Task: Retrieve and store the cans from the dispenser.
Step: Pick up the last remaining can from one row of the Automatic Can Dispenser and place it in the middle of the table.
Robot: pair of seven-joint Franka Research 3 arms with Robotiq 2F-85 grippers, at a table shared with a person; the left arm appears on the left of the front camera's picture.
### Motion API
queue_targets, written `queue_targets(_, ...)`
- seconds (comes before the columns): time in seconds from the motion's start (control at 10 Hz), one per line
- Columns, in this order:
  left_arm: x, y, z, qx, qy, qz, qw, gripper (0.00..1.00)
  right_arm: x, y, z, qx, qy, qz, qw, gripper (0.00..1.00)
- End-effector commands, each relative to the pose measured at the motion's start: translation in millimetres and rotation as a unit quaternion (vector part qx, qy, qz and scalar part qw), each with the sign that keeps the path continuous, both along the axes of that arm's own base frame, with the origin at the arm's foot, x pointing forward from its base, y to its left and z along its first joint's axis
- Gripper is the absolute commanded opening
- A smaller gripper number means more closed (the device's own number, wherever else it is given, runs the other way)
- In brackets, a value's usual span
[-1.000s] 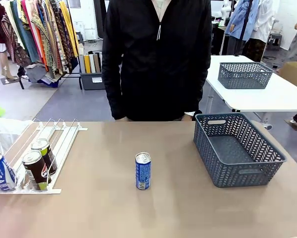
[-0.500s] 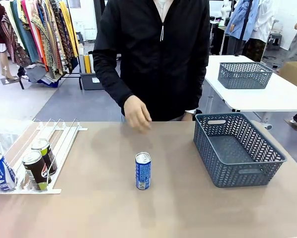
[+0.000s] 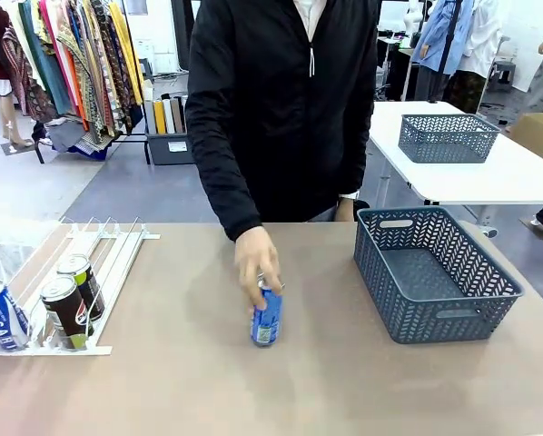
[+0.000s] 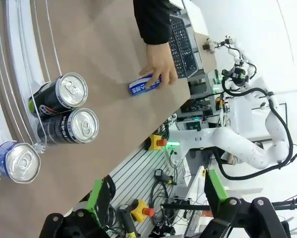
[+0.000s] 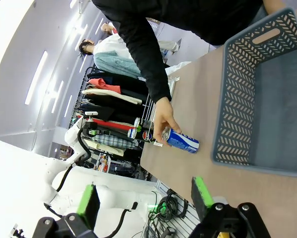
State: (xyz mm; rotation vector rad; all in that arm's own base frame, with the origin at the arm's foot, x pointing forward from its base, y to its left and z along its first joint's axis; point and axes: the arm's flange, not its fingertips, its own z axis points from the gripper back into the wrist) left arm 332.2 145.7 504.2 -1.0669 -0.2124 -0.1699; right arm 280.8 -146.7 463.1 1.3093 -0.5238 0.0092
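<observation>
Both sets of jaws wide open, nothing in them: left gripper [image 4: 154, 198] at the bottom of its wrist view, right gripper [image 5: 143, 201] likewise.

I see the person's hand [image 3: 256, 259] reaching down from the top of the front view, arm stretched over the table [image 3: 181, 391], fingers on top of the blue can [image 3: 267, 318] at lower centre. The can leans, top toward the hand.

Rack [image 3: 99, 245] is at lower left with two dark cans [image 3: 67, 309] and a second blue can [image 3: 1, 313] at its low end. Grey basket [image 3: 453, 313] at right, well apart from the hand.

Versus half a second ago: the hand was up near the far table edge and the can stood upright, untouched. Rack cans haven't moved.
</observation>
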Motion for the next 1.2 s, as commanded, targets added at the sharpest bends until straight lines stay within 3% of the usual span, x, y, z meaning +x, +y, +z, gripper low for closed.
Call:
queue_targets(0.0, -4, 5, 1, 0.004, -0.004, -0.01, 1.0, 1.0, 3, 1, 4, 0.011, -0.012, -0.004, 1.0, 1.0)
queue_targets(0.2, -1, 1, 0, 0.0, 0.0, 0.001, 1.0, 1.0, 3, 1, 4, 0.011, -0.012, -0.004, 1.0, 1.0)
queue_targets(0.3, 2, 2, 4, 0.09, 0.046, 0.045, 0.994, 1.0, 3, 1, 4, 0.011, -0.012, -0.004, 1.0, 1.0)
queue_targets(0.4, 5, -11, 13, 0.206, 0.054, 0.032, 0.976, 1.0, 3, 1, 4, 0.011, -0.012, -0.004, 1.0, 1.0)
queue_targets(0.5, 9, -25, 22, 0.36, 0.06, 0.083, 0.927, 1.0, 3, 1, 4, 0.011, -0.012, -0.004, 1.0, 1.0)
queue_targets(0.6, 13, -44, 33, 0.461, 0.046, 0.108, 0.88, 1.0, 3, 1, 4, 0.011, -0.012, -0.004, 1.0, 1.0)
queue_targets(0.7, 16, -63, 35, 0.535, 0.063, 0.131, 0.832, 1.0, 3, 1, 4, 0.011, -0.012, -0.004, 1.0, 1.0)
queue_targets(0.8, 17, -75, 35, 0.561, 0.06, 0.142, 0.814, 1.0, 3, 1, 4, 0.011, -0.012, -0.004, 1.0, 1.0)
queue_targets(1.0, 22, -81, 42, 0.521, 0.053, 0.21, 0.826, 1.0, 3, 1, 4, 0.011, -0.012, -0.004, 1.0, 1.0)
queue_targets(1.1, 26, -79, 53, 0.483, 0.001, 0.146, 0.863, 1.0, 3, 1, 4, 0.011, -0.012, -0.004, 1.0, 1.0)
